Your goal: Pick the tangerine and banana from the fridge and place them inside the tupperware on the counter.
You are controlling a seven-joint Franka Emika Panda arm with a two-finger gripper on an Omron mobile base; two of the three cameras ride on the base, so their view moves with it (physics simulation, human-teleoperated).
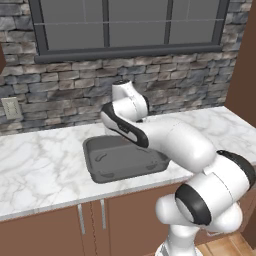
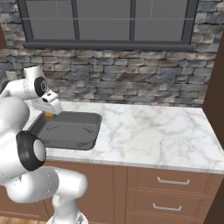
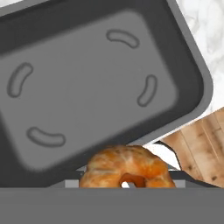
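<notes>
My gripper (image 2: 50,112) hangs just above the tupperware (image 2: 70,129), shut on the tangerine (image 2: 49,114). In the hand view the tangerine (image 3: 127,168) sits between the fingers of the gripper (image 3: 127,183), small, round and orange. Behind it lies the dark grey floor of the tupperware (image 3: 87,87), with nothing in it. From the left base view the tupperware (image 1: 102,165) rests on the marbled counter (image 1: 40,160), partly hidden by my arm. The banana and the fridge are out of view.
A stone wall with a window (image 1: 130,25) backs the counter (image 2: 144,131). A wall outlet (image 1: 10,107) is at the left. A tall brown cabinet (image 1: 245,65) bounds the right end. Drawers with silver handles (image 2: 168,180) sit below.
</notes>
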